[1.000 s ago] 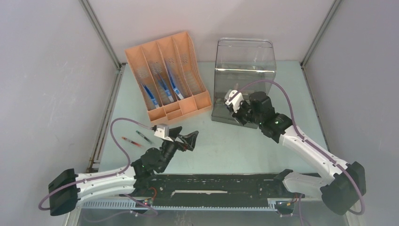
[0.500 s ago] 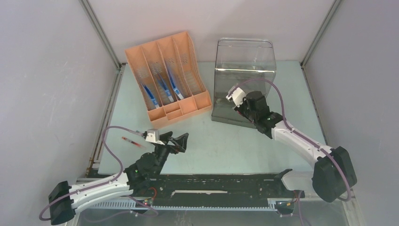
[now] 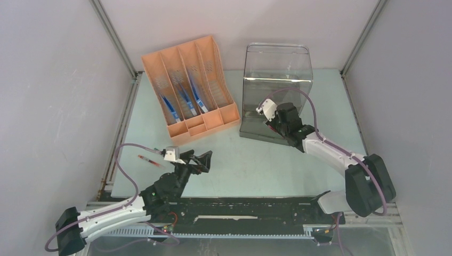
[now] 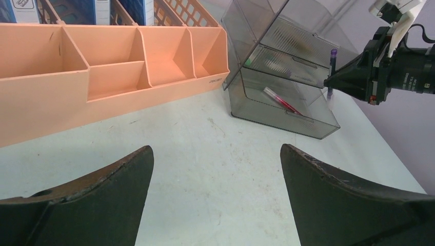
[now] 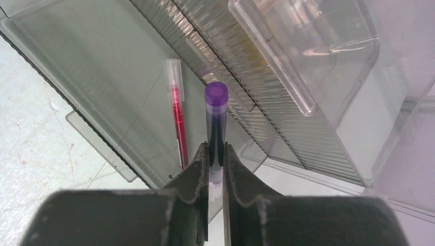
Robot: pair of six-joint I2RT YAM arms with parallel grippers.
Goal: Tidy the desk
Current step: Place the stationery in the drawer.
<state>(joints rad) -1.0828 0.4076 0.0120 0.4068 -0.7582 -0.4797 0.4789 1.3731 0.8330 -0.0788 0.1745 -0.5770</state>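
Two arms reach out from the near edge. The left arm lies low and folded, and its left gripper [image 3: 198,156] hangs over the desk [image 3: 256,160] with jaws spread wide and nothing between them. Over the last second it has drawn back toward the near left. Beside its wrist a loose pen [image 3: 148,160] lies on the desk, which sits flat and spans the booth wall to wall. Farther right, the right arm stretches forward. Its elbow has swung inward, while the right gripper [image 5: 215,151] is still at the clear organizer [image 3: 277,69]. Its jaws pinch a purple pen [image 5: 216,123] that stands upright, cap up. A red pen [image 5: 177,115] lies in the tray below. Farthest left stands an orange organizer [image 3: 213,114].
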